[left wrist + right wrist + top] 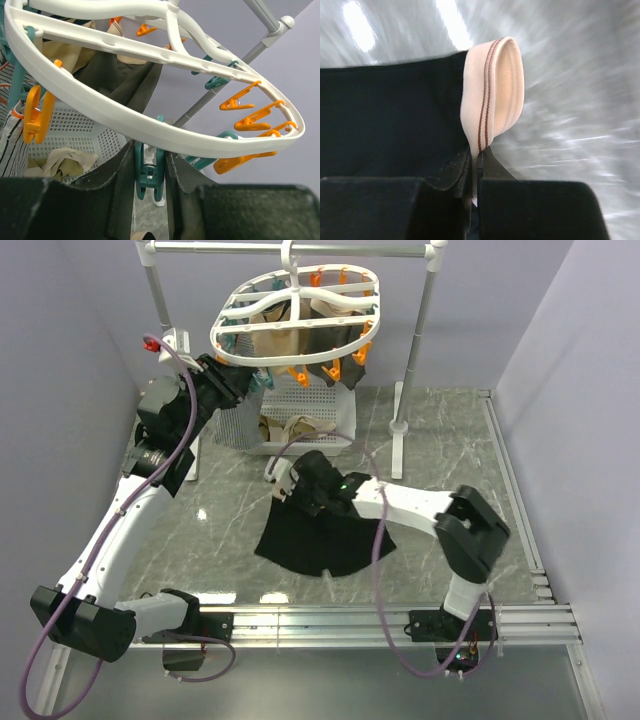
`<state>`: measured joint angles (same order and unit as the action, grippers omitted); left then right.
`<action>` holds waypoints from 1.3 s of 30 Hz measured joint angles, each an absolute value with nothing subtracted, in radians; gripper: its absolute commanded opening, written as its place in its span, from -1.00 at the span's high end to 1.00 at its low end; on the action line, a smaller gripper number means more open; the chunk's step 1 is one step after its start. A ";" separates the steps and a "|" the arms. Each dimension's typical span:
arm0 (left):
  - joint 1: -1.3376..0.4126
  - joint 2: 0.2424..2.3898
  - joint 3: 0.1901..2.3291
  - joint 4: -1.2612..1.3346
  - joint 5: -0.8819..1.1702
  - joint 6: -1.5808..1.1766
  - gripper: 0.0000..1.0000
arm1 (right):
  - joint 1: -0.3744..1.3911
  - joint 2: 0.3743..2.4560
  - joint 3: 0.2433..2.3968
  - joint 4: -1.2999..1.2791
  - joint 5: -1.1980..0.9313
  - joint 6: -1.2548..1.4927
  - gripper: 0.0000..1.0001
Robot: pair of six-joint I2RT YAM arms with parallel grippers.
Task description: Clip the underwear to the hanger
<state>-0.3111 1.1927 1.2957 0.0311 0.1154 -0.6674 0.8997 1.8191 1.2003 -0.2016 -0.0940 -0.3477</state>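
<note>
The black underwear (315,535) lies mostly on the marble table, and my right gripper (293,488) is shut on its beige waistband (492,92) and starts to lift it. The white oval hanger (293,315) hangs from the rail at the back, with orange and teal clothespins and garments on it. My left gripper (240,388) is at the hanger's near left rim, shut on a teal clothespin (149,172) under the white frame (150,127). The wrist view does not show whether the clip's mouth is open.
A white perforated basket (335,410) with beige garments stands under the hanger. The grey rail stand's right post (410,360) and its foot (400,428) stand right of the basket. Orange clothespins (250,120) dangle along the hanger's far rim.
</note>
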 measured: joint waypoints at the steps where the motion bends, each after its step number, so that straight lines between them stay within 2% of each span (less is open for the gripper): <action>1: -0.311 1.193 1.295 0.027 0.115 -0.665 0.99 | 0.899 1.773 1.200 -0.191 -0.089 -0.360 1.00; 5: -0.311 1.192 1.293 0.022 0.107 -0.655 0.99 | 0.899 1.622 1.216 -0.168 -0.095 -0.380 1.00; 10: -0.311 1.192 1.293 0.014 0.099 -0.636 0.99 | 0.899 1.536 1.282 -0.179 -0.101 -0.386 1.00; 27: -0.311 1.192 1.293 -0.005 0.101 -0.589 0.99 | 0.899 1.543 1.548 -0.451 -0.026 -0.393 1.00; 39: -0.316 1.193 1.293 -0.005 0.109 -0.582 1.00 | 0.897 1.617 1.761 -0.546 0.008 -0.422 1.00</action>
